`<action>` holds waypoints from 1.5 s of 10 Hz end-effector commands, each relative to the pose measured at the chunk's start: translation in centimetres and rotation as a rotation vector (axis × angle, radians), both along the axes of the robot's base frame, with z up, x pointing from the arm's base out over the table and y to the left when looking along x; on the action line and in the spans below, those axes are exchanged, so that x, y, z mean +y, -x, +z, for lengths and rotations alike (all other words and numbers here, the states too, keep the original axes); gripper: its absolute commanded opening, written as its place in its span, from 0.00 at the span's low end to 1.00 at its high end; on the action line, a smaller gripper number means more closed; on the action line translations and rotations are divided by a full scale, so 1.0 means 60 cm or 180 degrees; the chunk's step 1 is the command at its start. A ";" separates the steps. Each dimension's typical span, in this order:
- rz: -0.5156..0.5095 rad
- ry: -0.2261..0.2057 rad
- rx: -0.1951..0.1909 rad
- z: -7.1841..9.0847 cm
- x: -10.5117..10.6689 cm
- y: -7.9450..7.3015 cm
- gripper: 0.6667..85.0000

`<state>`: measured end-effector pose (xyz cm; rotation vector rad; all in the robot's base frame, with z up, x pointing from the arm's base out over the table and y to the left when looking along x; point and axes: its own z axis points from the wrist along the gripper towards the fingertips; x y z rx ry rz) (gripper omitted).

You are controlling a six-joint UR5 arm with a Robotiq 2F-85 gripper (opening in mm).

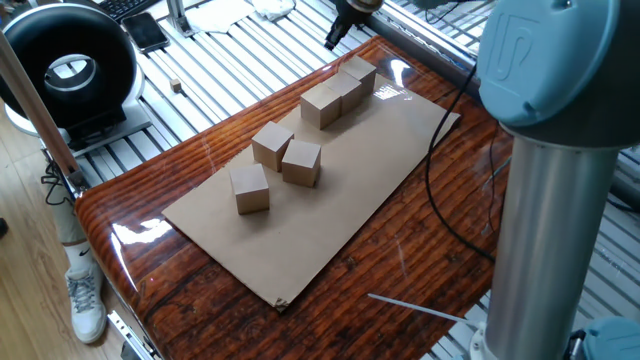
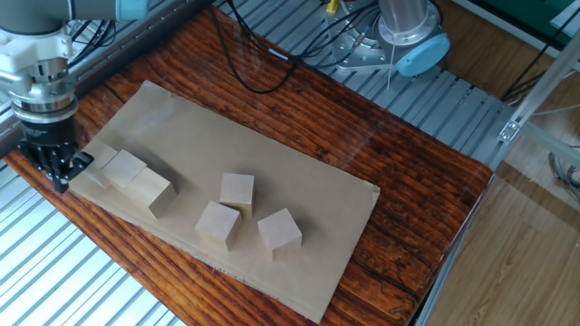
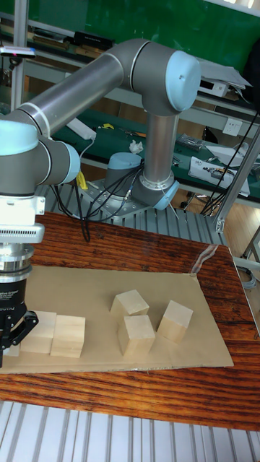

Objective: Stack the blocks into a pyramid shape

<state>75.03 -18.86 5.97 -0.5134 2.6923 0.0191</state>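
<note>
Six cubes: we count six plain light-tan wooden blocks in all, every one lying flat on the tan cardboard sheet [image 2: 272, 172] that covers the glossy red-brown wooden tabletop [image 2: 426, 190]; nothing is stacked.
Far left, claw: the black two-finger claw [image 2: 56, 166] hangs low at the left end of the sheet, right at the end of the row; we cannot tell whether it is parted, clenched or holding anything, because its tips are dark and partly hidden.
Left, row: three blocks sit touching in a line, the end block [image 2: 101, 161] partly behind the claw, then the middle block [image 2: 124, 168], then the nearest block [image 2: 150, 191]. We read this as a likely base row, already laid.
Centre, loose group: three more blocks stand near each other but apart from the row, an upper one [image 2: 237, 192], a lower one [image 2: 218, 224] and a right-hand one [image 2: 279, 232].
Right: bare sheet and tabletop only.
Done, as we judge it: at most the bottom tier.
Left to do: two blocks up on the row, then one on top, so half the cubes remain to be lifted.
</note>
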 end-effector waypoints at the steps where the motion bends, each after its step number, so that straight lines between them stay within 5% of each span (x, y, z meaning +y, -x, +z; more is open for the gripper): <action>1: -0.0065 -0.0078 0.0143 -0.005 0.004 0.017 0.09; 13: -0.0070 -0.0043 0.0320 -0.016 0.003 0.040 0.08; 15: -0.0097 -0.0123 0.0392 -0.018 0.012 0.048 0.08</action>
